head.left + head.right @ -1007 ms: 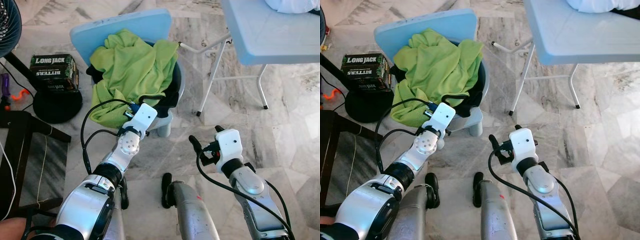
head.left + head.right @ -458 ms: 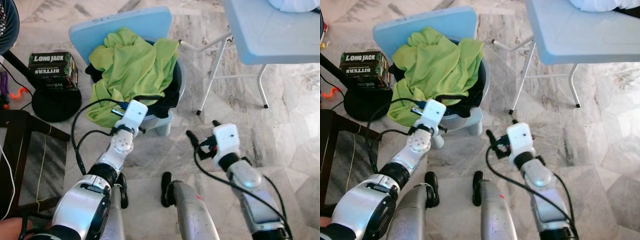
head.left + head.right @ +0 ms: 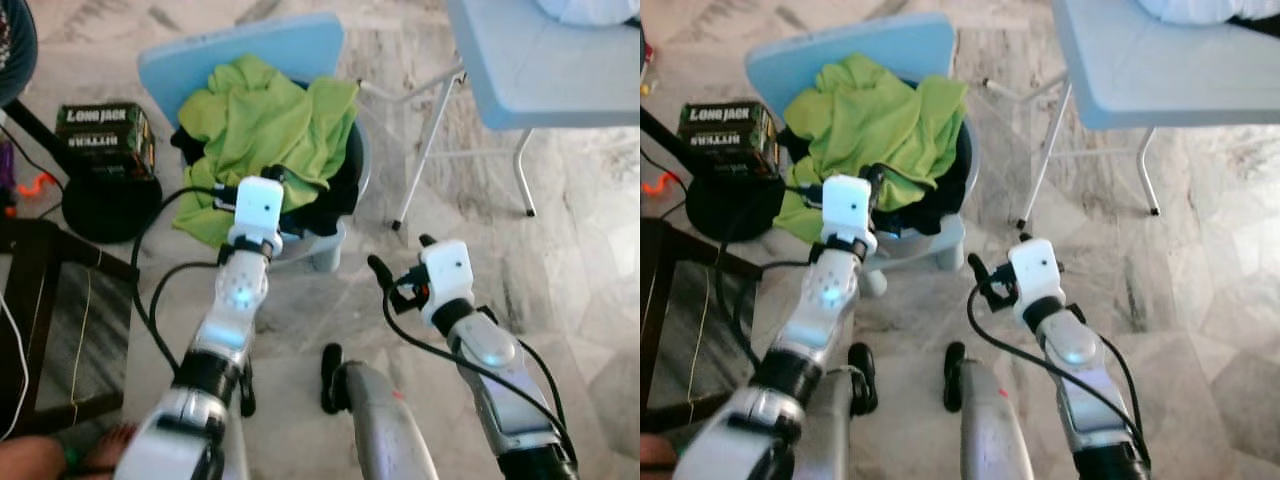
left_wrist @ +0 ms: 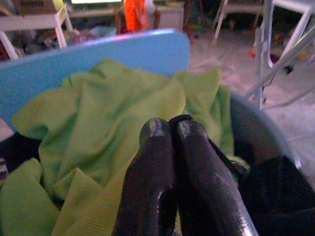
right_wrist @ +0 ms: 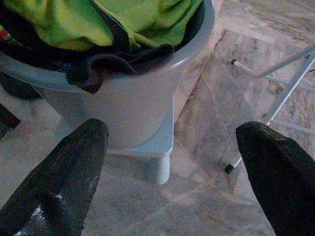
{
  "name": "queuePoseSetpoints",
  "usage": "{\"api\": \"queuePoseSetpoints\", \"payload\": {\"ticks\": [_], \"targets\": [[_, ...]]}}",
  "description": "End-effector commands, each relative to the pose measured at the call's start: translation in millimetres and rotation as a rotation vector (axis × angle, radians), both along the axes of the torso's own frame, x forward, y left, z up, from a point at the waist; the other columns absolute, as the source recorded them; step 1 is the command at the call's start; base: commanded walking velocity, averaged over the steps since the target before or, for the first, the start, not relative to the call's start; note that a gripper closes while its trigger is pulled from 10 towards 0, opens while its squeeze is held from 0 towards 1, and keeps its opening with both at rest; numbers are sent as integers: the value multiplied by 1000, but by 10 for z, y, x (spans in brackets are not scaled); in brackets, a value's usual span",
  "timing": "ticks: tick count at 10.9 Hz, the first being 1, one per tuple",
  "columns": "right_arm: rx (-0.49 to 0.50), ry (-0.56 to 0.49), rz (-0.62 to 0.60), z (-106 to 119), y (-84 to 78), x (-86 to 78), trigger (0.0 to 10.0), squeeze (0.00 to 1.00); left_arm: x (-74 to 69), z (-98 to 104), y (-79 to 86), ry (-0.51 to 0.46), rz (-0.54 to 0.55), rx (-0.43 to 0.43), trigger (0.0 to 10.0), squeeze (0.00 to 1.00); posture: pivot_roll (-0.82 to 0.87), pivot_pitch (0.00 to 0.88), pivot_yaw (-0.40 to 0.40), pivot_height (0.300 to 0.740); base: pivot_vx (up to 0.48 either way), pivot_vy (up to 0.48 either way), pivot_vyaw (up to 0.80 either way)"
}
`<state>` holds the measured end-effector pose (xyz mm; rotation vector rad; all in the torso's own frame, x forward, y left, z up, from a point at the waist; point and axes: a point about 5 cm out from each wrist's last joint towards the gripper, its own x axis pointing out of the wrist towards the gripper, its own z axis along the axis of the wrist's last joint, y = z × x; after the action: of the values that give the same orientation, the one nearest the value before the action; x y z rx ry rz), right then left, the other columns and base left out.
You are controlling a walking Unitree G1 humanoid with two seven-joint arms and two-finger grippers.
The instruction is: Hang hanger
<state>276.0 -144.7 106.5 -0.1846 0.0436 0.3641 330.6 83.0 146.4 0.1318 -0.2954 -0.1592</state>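
lime-green cloth (image 3: 268,125) fills a grey laundry basket (image 5: 125,101) standing on a pale blue chair (image 3: 245,52), with dark clothing (image 5: 123,61) draped over the basket's near rim. the left gripper (image 4: 170,129) is over the near edge of the heap, its two black fingers pressed tip to tip at the green cloth's black-trimmed edge; whether they touch it cannot be told. no hanger can be made out in the heap. the right gripper (image 3: 400,262) hangs over the marble floor (image 3: 590,250) beside the chair, fingers (image 5: 64,182) spread wide, holding nothing, pointing at the basket's wall. a light blue folding table (image 3: 540,60) stands to the right.
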Motion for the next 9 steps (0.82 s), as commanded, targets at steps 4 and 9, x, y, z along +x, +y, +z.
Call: {"api": "queuePoseSetpoints", "payload": {"ticks": [4,9], "targets": [[17,45,18,-153,58,-37,10000,0,-376,-449,-40,274,-95,125,0,0,-28,366,-116,740,0,0,0],[19,39,27,-158,70,16,10000,0,-424,-611,140,413,-54,238,0,0,-17,370,-120,740,0,0,0]]}}
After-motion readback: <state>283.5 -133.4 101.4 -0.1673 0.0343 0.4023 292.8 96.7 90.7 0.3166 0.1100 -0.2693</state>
